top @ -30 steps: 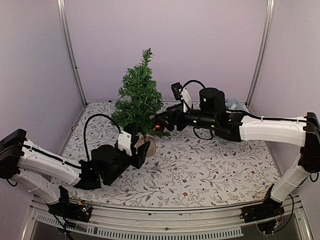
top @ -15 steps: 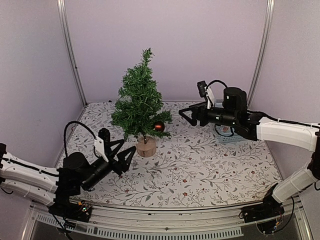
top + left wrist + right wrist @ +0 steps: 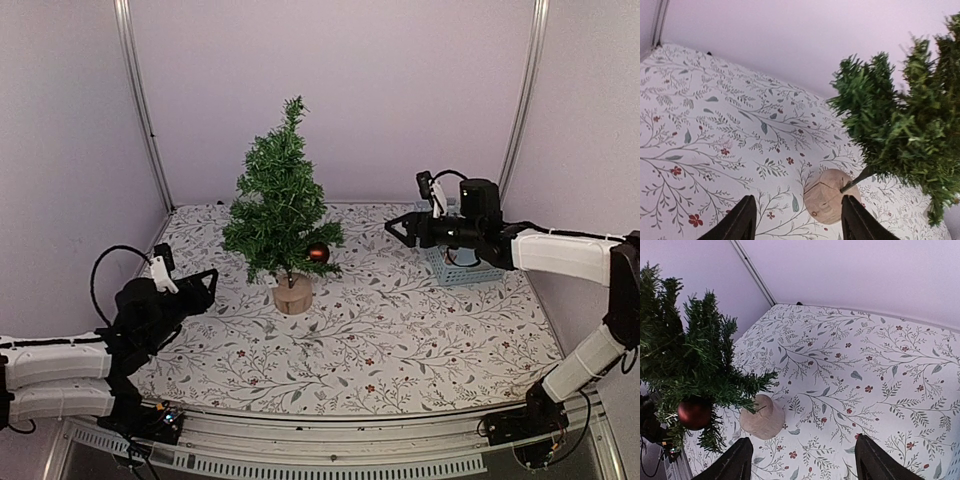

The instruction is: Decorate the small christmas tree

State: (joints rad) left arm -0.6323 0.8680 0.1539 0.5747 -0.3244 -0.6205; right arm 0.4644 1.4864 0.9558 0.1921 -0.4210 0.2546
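I have the tree [image 3: 280, 215] standing upright on its wooden stump [image 3: 292, 296] mid-table, with one red ball [image 3: 318, 254] hanging low on its right side. Both grippers are spread and hold nothing. The left gripper [image 3: 200, 286] sits near and left of the stump. The right gripper [image 3: 397, 230] is right of the tree, fingers towards it. The blue basket [image 3: 470, 272] lies just right of that gripper, so I judge the right arm fetches next. I cannot make out what the basket holds.
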